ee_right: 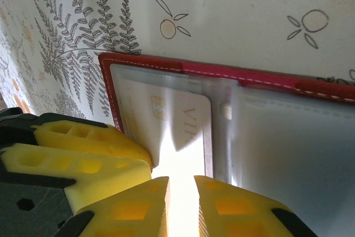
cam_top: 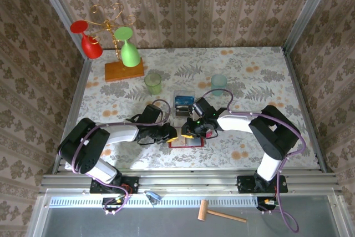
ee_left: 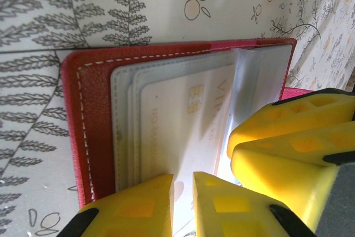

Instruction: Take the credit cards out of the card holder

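Note:
The red card holder lies open on the flowered table between both arms. Its red cover frames clear plastic pockets, and a light credit card with a chip and "VIP" lettering shows in them. My left gripper comes down on that card's near end, its jaws almost together with only a thin slit. My right gripper meets the same card from the other side, jaws equally narrow. The two grippers nearly touch. More clear pockets lie beside the red rim.
A clear box with blue cards sits just behind the holder. Farther back stand a green cup, a pale blue cup and a wooden stand with red and green glasses. Patterned walls close three sides.

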Tool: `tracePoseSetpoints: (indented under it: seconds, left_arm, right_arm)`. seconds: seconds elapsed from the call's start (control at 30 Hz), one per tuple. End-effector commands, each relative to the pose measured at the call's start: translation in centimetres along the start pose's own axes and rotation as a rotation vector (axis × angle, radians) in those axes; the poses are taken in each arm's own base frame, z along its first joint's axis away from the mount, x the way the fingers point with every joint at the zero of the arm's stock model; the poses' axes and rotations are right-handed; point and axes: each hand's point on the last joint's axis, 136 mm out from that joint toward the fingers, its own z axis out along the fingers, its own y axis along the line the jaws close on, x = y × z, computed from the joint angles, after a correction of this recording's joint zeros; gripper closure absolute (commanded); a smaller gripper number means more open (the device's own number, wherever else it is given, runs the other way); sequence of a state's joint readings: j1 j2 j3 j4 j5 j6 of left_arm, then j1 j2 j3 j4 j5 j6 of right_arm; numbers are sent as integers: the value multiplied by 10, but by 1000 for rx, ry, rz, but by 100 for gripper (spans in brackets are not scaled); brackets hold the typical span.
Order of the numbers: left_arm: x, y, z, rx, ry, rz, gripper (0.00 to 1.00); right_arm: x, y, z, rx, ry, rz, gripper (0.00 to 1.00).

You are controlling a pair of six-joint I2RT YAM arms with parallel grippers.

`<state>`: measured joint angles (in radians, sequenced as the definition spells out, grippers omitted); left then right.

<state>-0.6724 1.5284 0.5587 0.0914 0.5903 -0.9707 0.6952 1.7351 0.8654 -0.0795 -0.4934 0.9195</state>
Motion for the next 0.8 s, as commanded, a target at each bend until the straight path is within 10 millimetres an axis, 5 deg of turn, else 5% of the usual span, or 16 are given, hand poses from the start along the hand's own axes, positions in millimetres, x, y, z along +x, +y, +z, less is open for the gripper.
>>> tracePoseSetpoints:
  seconds: [0.0,0.5,0.77]
  left_arm:
    - [-2,-2,-5,-15,-10,22,83]
    - [-2,-2,-5,-20,-7,20,83]
    - [-4,-7,-10,-11,-29,33,83]
  right_arm:
    - [-2,2,5,10,7,5,81]
    - [-1,-12,-1,101,0,-22,74]
    - [-4,-2,-9,81,-16,-39,74]
